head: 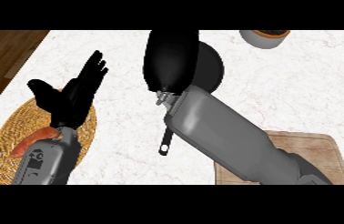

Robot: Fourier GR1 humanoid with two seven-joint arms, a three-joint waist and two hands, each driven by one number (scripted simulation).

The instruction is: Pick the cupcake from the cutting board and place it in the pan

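My right hand (172,59) reaches far across the counter, and I see only its back. It hovers over the left part of the black pan (214,68), whose handle (166,143) points toward me from under the grey forearm. No cupcake shows in the head view; anything under the hand is hidden. The wooden cutting board (310,148) lies at the lower right, partly covered by my right forearm, and its visible part is bare. My left hand (75,93) rests open at the left, fingers up.
A round woven mat (13,127) lies under the left hand, with an orange-red item (32,141) on it. A white cup-like thing with a dark top (265,37) stands at the far right. A dark wooden strip (15,50) borders the marble counter's left edge.
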